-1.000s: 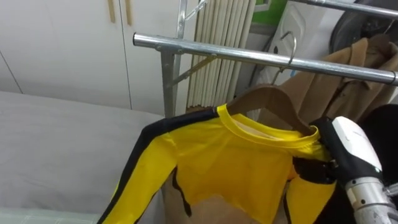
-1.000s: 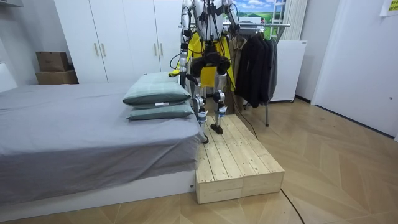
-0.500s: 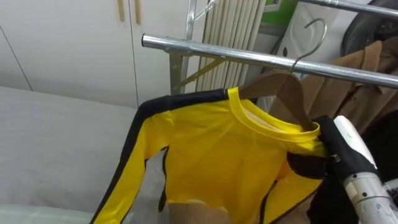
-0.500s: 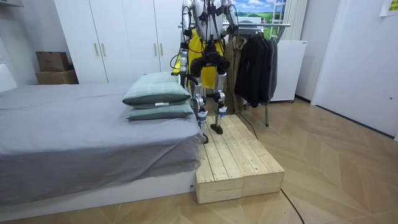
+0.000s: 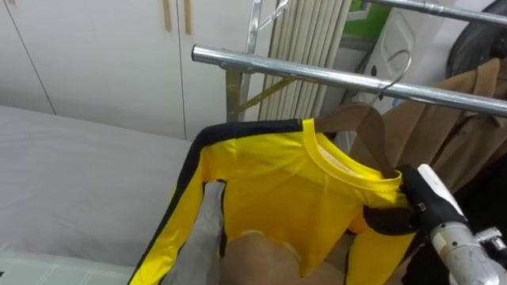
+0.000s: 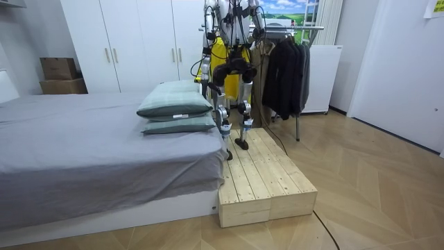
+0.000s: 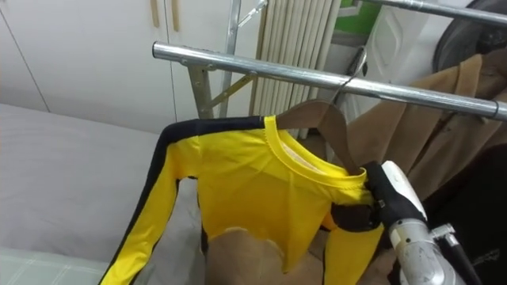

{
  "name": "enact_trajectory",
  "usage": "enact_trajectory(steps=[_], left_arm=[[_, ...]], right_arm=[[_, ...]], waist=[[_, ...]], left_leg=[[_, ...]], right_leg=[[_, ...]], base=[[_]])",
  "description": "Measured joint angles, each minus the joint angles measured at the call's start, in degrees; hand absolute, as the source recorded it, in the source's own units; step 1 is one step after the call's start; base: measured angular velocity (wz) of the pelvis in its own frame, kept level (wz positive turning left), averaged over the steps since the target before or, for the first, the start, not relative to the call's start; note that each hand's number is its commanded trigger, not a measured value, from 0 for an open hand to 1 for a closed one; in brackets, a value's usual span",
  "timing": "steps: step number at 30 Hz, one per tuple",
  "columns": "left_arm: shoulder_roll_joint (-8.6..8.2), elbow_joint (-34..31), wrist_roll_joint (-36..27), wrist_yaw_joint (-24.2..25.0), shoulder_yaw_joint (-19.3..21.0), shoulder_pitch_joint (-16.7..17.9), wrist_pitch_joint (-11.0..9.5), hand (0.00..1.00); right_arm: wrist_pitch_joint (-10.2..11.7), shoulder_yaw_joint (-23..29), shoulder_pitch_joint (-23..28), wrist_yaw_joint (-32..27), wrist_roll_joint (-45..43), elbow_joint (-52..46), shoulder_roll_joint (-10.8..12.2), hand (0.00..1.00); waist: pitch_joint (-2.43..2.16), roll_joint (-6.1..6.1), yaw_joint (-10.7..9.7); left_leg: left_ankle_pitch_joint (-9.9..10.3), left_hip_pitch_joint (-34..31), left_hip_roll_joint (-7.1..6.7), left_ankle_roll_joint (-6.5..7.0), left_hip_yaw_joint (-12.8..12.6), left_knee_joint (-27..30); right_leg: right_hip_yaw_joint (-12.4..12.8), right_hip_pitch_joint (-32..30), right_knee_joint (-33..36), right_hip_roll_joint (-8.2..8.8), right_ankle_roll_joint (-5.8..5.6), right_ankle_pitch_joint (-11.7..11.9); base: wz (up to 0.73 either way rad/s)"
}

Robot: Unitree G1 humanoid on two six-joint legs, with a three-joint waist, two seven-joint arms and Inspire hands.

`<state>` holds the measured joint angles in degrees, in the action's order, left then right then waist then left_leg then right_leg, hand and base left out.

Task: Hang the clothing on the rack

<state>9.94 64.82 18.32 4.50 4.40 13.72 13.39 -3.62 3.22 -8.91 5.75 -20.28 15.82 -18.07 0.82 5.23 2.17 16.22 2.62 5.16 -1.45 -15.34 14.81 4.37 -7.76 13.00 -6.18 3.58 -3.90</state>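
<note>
A yellow shirt (image 5: 293, 190) with black stripes along its sleeves hangs on a wooden hanger (image 5: 360, 119). My right hand (image 5: 390, 219) comes in from the lower right, shut on the hanger's end through the shirt's shoulder. The hanger's metal hook (image 5: 396, 65) crosses the metal rail (image 5: 317, 75); I cannot tell whether it rests on it. In the room view I stand on a wooden platform (image 6: 263, 173) facing the rack, the shirt (image 6: 218, 50) in front of me. My left arm (image 6: 206, 31) hangs down at my side.
A tan coat (image 5: 444, 119) and dark garments (image 6: 284, 69) hang on the rail to the right. White wardrobe doors (image 5: 95, 55) stand behind, and a grey bed (image 5: 71, 174) with pillows (image 6: 173, 101) lies to my left.
The hanger's hook came down slightly, still crossing the rail. The shirt moved down slightly with my right hand. The view shifted slightly.
</note>
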Motion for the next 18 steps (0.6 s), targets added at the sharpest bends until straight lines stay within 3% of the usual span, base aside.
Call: enact_trajectory(steps=[18], left_arm=[[0.37, -0.56, 1.56, 0.09, 1.65, -0.03, 0.0, 0.0]], right_arm=[[-0.01, 0.31, -5.4, 2.11, -1.85, 12.68, -0.59, 1.0]], waist=[[0.12, 0.91, 0.04]], left_leg=[[-0.11, 0.14, 0.0, -0.04, 0.4, 0.7]], right_leg=[[-0.36, -0.11, 1.0, 0.08, 0.25, -0.42]], base=[[0.0]])
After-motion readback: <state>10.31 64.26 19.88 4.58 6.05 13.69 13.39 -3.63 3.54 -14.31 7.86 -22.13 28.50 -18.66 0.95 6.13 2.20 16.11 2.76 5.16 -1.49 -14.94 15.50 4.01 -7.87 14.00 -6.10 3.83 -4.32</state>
